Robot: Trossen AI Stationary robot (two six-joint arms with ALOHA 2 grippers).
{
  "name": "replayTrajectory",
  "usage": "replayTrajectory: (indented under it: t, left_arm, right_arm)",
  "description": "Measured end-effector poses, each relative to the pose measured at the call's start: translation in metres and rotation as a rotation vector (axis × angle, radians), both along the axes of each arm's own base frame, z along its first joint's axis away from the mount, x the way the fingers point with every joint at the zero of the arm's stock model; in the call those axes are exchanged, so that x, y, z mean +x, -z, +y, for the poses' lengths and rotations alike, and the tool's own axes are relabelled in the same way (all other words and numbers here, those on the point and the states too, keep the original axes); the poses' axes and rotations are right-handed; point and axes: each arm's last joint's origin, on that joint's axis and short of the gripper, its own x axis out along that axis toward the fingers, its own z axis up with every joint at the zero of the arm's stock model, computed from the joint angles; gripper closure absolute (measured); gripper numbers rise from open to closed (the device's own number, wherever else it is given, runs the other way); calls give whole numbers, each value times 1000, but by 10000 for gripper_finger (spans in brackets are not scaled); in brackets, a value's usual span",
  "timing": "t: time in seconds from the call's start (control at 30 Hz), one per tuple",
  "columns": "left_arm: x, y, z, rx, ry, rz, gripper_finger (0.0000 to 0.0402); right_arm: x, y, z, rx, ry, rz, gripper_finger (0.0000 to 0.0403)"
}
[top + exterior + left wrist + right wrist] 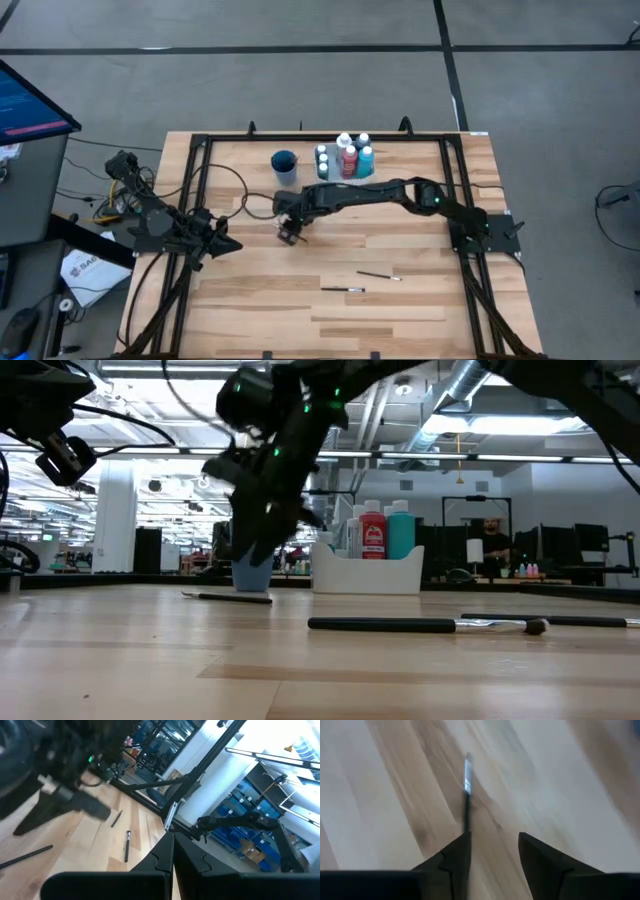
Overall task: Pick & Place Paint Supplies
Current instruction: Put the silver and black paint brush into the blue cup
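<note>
My right gripper (290, 236) (494, 837) reaches to the table's middle left and points steeply down, its fingers open. A thin dark-handled paintbrush (466, 795) (225, 597) lies flat on the wood under it; one end runs in beside one finger (455, 855). Two more brushes (378, 274) (342, 289) lie flat nearer the front. The white-capped paint bottles (347, 157) (385, 530) stand in the white tray (365, 575) at the back. My left gripper (228, 245) (172, 847) waits shut at the left edge. My right gripper stands over the brush's handle end (467, 827), which runs up to the inner edge of one finger. I cannot tell whether that finger touches it. The brush lies flat on the table and along the fingers' line.
A blue cup (284, 163) stands at the back, left of the tray and just beyond my right gripper. A black frame (200, 150) borders the table. Bare wood lies along the front (330, 330).
</note>
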Motion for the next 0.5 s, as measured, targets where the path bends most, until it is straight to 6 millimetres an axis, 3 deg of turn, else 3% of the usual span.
replayTrajectory:
  t: [0.27,0.43,0.5]
  left_arm:
    - [1,-1,0,-9,-8,-5,400]
    - [1,-1,0,-11,-8,-7,400]
    - [1,-2,0,-15,-8,-11,400]
  right_arm:
    - [11,37,14,23,-38,9,257]
    - [9,38,13,19,-25,33,258]
    - [4,39,10,9,1,88,276]
